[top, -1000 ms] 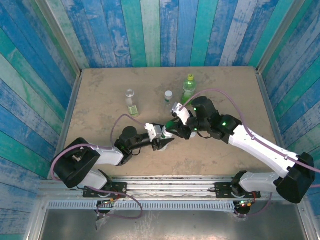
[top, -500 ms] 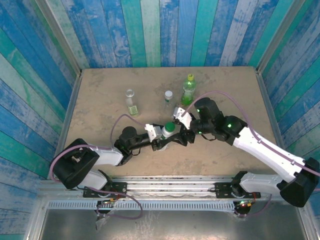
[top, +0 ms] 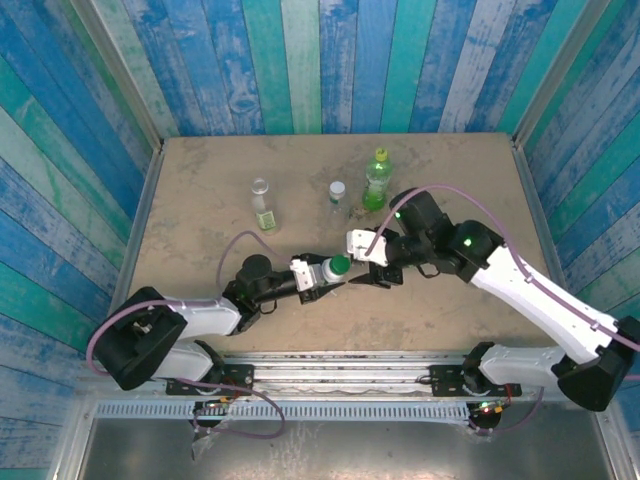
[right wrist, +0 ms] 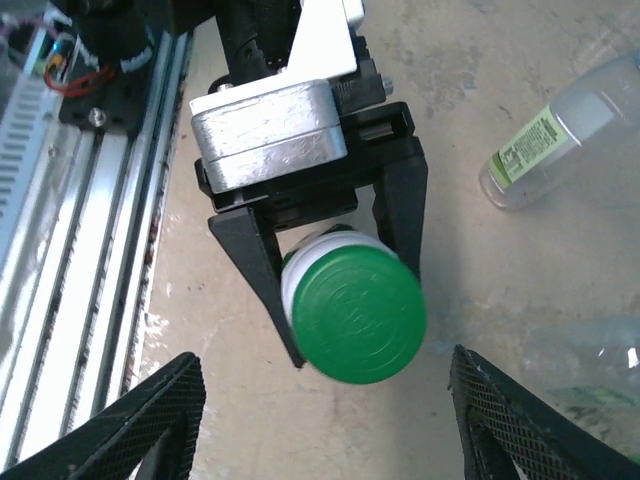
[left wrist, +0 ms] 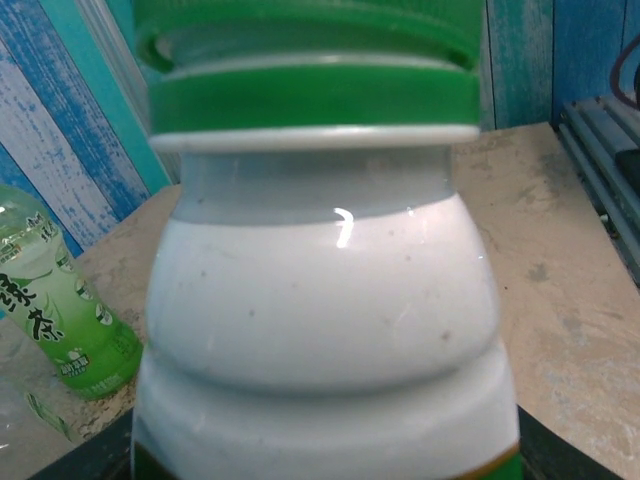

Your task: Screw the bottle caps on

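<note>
At the near edge of the counter, both arm bases sit on the rail, the left arm lying low and reaching rightward toward the middle.

Near-centre: left claw is clenched on the white bottle. The right wrist view shows the left claw's two black fingers pressed against opposite sides of the bottle's body. The bottle is held off upright, tipped over with its top pointing toward the right arm.

The dark green cap sits on this bottle's neck. The left wrist view shows the cap above a green collar ring, with a thin gap between them. How far it is threaded on cannot be told.

Just right of the cap: right claw is released, jaws spread wide and nothing between them. In its own wrist view the cap faces the camera, with the mesh-padded fingertips well apart to either side of it and not touching it.

Farther back, three bottles stand upright in a loose row, well apart from both claws:
- left: clear bottle with a yellow-green label low down; whether it is capped cannot be told.
- middle: second clear bottle, white cap on top.
- right, farthest: green bottle, yellow-green cap on top.
</note>
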